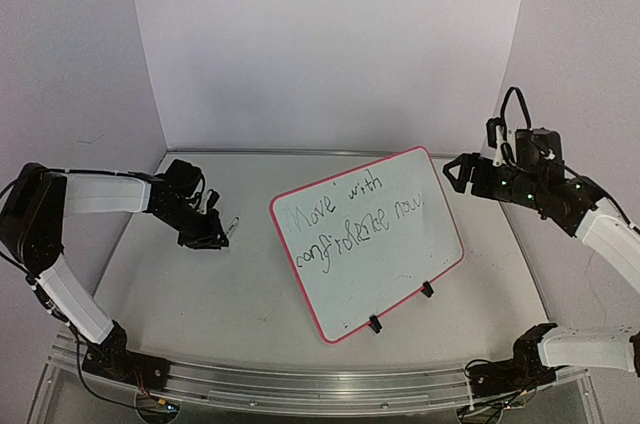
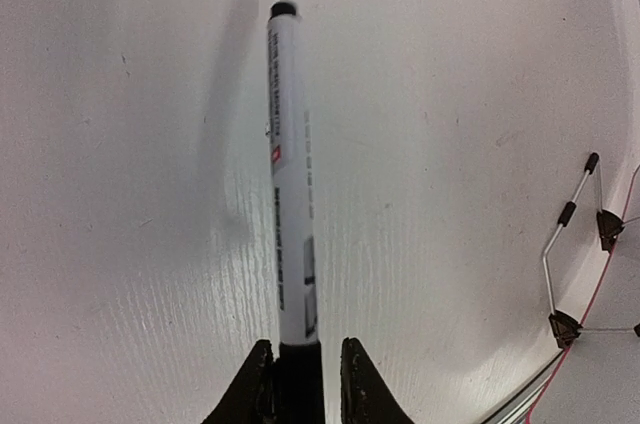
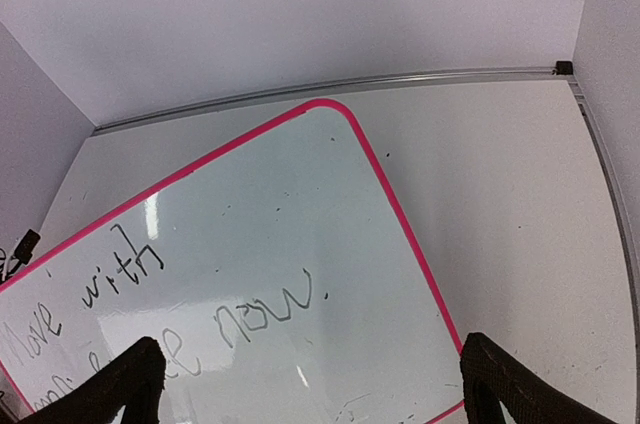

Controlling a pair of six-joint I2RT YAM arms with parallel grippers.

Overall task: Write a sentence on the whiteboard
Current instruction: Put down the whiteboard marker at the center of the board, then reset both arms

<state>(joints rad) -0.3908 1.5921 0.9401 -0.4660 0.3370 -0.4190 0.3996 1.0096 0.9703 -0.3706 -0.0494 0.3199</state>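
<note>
From above, you see the whiteboard (image 1: 400,264) at the middle of the table (image 1: 150,284), the sentence (image 1: 355,224) on it. Left wrist: your left claw (image 2: 306,346) grips a marker (image 2: 290,194). Right wrist: your right claw (image 3: 310,354) gapes wide, facing the whiteboard.

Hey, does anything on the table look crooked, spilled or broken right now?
The whiteboard lies skewed, its edges at an angle to the edges of the table, so the sentence runs uphill to the right in the top view. Nothing looks spilled or broken.
</note>
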